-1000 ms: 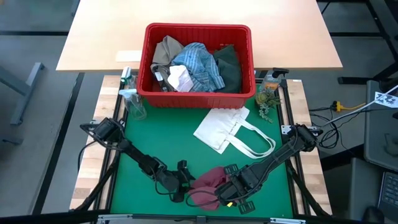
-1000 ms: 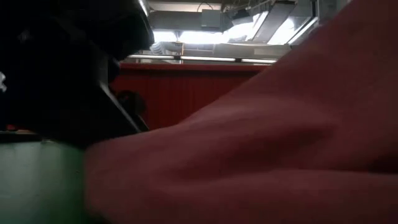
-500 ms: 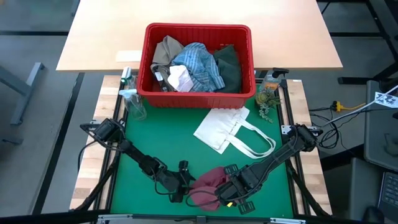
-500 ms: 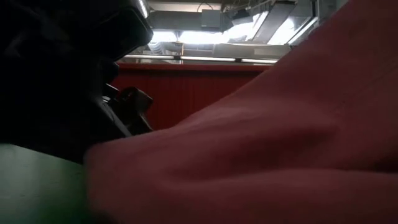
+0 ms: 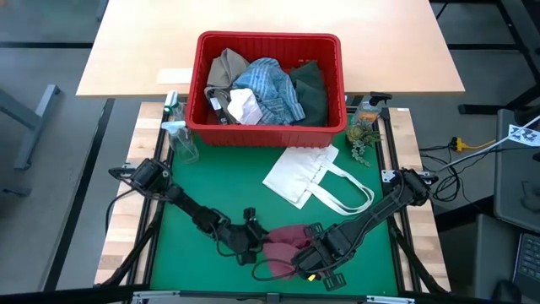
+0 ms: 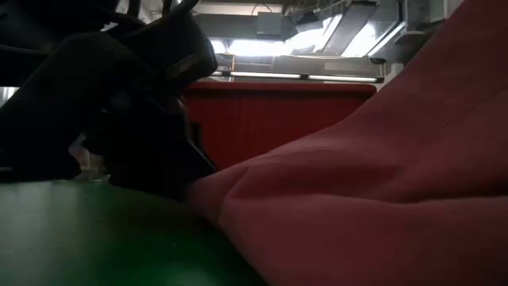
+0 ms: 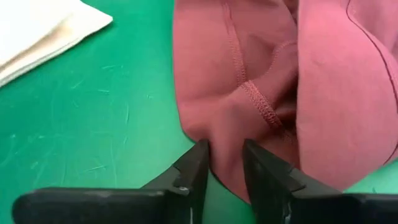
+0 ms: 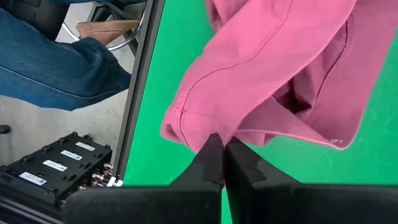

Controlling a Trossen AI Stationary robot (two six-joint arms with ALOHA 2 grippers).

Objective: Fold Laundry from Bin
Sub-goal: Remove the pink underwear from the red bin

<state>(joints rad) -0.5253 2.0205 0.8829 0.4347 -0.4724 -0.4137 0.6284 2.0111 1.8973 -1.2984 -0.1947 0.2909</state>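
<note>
Near edge of green mat: maroon cloth bunched. Right gripper pinched shut on its hem. Left gripper part open, fingers straddling a fold at cloth's edge. Far edge: red bin, remaining laundry inside.

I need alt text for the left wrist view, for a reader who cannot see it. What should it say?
The left gripper has its two dark fingers around a fold at the edge of the small maroon cloth, which lies crumpled on the green mat. A corner of the white tote bag shows at the side.
</note>
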